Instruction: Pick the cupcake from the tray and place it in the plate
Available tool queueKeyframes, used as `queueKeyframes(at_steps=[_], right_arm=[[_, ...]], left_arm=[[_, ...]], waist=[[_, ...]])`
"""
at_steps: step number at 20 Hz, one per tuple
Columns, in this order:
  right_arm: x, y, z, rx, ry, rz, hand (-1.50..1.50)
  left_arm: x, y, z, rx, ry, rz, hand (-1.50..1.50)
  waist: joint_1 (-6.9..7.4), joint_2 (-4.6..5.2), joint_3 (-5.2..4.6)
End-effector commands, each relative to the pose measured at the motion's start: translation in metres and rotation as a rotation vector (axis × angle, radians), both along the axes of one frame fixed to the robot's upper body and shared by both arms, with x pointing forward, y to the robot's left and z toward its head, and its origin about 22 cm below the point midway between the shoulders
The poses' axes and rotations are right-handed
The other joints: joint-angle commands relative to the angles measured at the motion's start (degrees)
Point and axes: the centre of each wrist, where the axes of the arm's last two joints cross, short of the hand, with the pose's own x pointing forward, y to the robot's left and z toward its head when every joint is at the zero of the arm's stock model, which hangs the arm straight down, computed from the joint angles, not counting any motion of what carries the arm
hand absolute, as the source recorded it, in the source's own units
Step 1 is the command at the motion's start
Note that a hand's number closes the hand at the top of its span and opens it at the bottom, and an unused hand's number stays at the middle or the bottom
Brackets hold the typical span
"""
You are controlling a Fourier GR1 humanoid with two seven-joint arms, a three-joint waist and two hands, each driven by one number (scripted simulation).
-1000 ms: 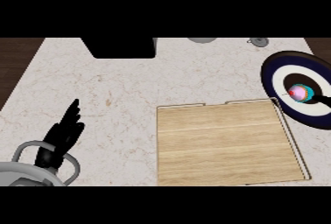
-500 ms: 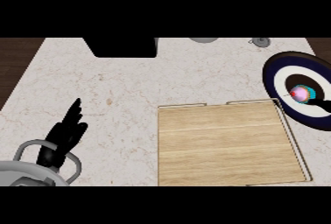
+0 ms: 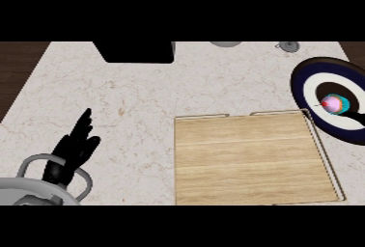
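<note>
Your teal-wrapped, pink-frosted cupcake [image 3: 333, 103] is sitting in the dark middle of the round navy-and-white plate [image 3: 302, 96], way over at the right edge of the view. A dark streak runs from the cupcake to that edge, and honestly you can't tell what it is. The light wooden rectangular tray [image 3: 249, 164] lies just left of the plate, its far right corner right by the rim. Your black left hand [image 3: 71, 154] is down in the lower left, over the pale marbled stone counter [image 3: 143, 96], well apart from the tray, with its fingers straight, held close together and pointing away from you. A black box [image 3: 135, 50] sits at the counter's far edge.
</note>
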Motion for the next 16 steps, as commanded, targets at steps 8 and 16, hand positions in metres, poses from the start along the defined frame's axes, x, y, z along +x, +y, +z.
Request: queueKeyframes(at_steps=[8, 16], right_arm=[[-0.029, -0.026, -0.003, -0.026, 0.028, -0.067, -1.5], [-0.059, -0.051, -0.004, -0.042, -0.006, -0.125, -1.5]], left_arm=[[-0.003, -0.021, -0.014, -0.092, -0.052, 0.04, 0.0], [-0.007, -0.005, -0.019, -0.095, -0.049, 0.044, 0.0]], waist=[[-0.47, 0.42, -1.14], [-0.28, 0.62, -1.08]])
